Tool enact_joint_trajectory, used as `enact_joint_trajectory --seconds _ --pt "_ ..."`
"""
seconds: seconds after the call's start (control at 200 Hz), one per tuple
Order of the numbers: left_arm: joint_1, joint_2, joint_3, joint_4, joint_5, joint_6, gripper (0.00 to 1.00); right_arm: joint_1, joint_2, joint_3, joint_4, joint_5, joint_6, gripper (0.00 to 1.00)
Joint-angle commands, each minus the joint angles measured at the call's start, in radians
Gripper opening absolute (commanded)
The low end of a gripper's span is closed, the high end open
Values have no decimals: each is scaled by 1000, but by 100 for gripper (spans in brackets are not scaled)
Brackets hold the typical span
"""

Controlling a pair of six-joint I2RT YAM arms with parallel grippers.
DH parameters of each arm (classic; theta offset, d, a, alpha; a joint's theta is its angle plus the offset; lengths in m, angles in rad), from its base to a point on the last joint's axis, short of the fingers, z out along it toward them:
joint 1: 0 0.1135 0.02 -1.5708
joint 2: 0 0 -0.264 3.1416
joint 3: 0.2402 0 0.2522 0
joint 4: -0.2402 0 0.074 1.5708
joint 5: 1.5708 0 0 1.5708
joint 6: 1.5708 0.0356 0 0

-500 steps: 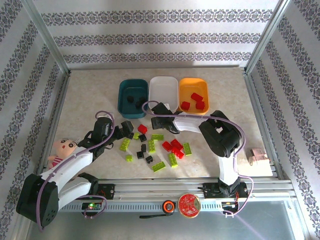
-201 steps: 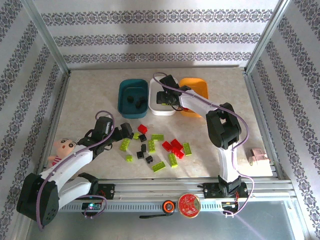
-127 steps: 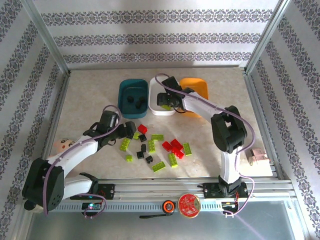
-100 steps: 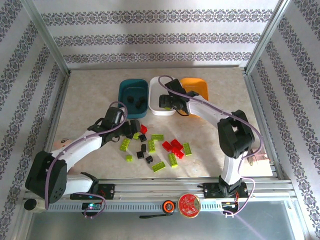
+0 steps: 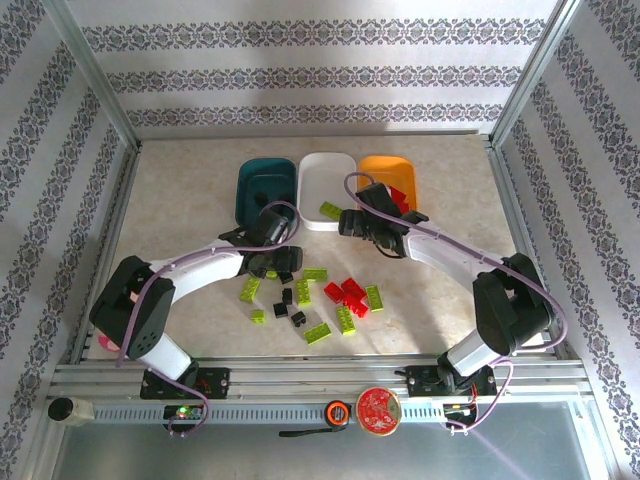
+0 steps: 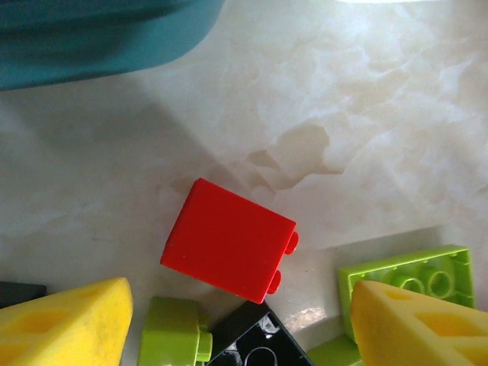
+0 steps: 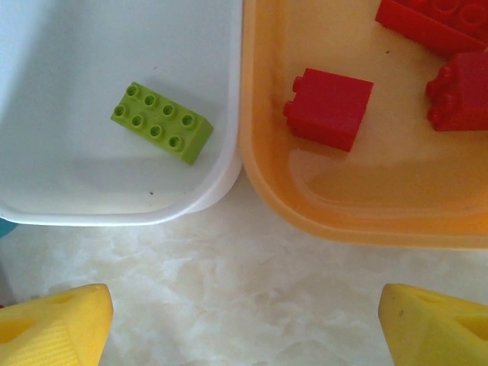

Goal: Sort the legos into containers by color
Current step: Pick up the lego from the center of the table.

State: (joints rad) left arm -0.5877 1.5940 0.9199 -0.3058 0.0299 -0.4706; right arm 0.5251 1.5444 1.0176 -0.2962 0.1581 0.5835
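Observation:
The dark teal tray (image 5: 262, 180), white tray (image 5: 328, 172) and orange tray (image 5: 388, 175) stand side by side at the back. One lime brick (image 7: 162, 122) lies in the white tray (image 7: 69, 107). Three red bricks (image 7: 329, 108) lie in the orange tray (image 7: 267, 145). My right gripper (image 7: 244, 328) hangs open and empty over bare table just in front of these two trays, also visible from above (image 5: 347, 222). My left gripper (image 6: 240, 335) is open above a red brick (image 6: 229, 240), with a black brick (image 6: 255, 347) and lime bricks (image 6: 177, 332) between its fingers (image 6: 61, 324).
Loose lime (image 5: 317, 333), red (image 5: 348, 292) and black (image 5: 287, 296) bricks are scattered on the table's near middle. The teal tray's rim (image 6: 99, 46) is close beyond the left gripper. A metal rail with a red disc (image 5: 379, 408) runs along the near edge.
The right gripper carried a lime brick to the white tray, let it go and pulled back toward the near side. The left arm swung right, over the red brick.

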Motion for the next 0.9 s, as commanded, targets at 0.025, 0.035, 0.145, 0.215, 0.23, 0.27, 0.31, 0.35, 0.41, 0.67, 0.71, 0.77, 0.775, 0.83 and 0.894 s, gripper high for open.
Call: enact_joint_trajectory --seconds 0.025,0.035,0.145,0.215,0.23,0.27,0.31,0.35,0.41,0.67,0.71,0.77,0.775,0.83,0.894 --pt "-38 47 56 -55 -84 49 68 -11 -45 -35 20 25 26 90" --pt "-38 50 59 -57 -89 48 67 -11 -47 -36 21 25 26 90" --pt "-40 69 70 -64 -121 49 67 -11 -66 -44 20 24 27 90" --pt "-39 81 73 -62 -127 53 67 -11 -79 -51 20 25 27 90" --pt "-40 84 74 -62 -125 55 67 -11 -81 -53 20 25 28 90" --pt "-40 93 77 -62 -128 58 67 -12 -89 -58 20 28 30 90" --pt "-41 102 76 -58 -128 60 67 -13 -93 -60 21 29 30 91" --pt "-40 110 78 -53 -128 63 67 -13 -97 -60 21 29 32 91" --pt "-40 119 78 -46 -122 66 67 -14 -100 -61 21 29 32 91" --pt "-40 146 69 10 -110 72 67 -14 -101 -60 21 31 33 91" --pt "-40 152 69 16 -110 72 68 -13 -102 -61 21 32 33 91" --pt "-41 158 69 28 -112 74 69 -13 -102 -62 20 33 35 91" --pt "-41 158 69 29 -113 74 69 -13 -102 -63 20 33 35 91" --pt "-40 163 69 37 -122 77 69 -13 -102 -64 21 34 36 91" --pt "-40 165 69 42 -134 79 67 -13 -103 -66 20 35 35 91"
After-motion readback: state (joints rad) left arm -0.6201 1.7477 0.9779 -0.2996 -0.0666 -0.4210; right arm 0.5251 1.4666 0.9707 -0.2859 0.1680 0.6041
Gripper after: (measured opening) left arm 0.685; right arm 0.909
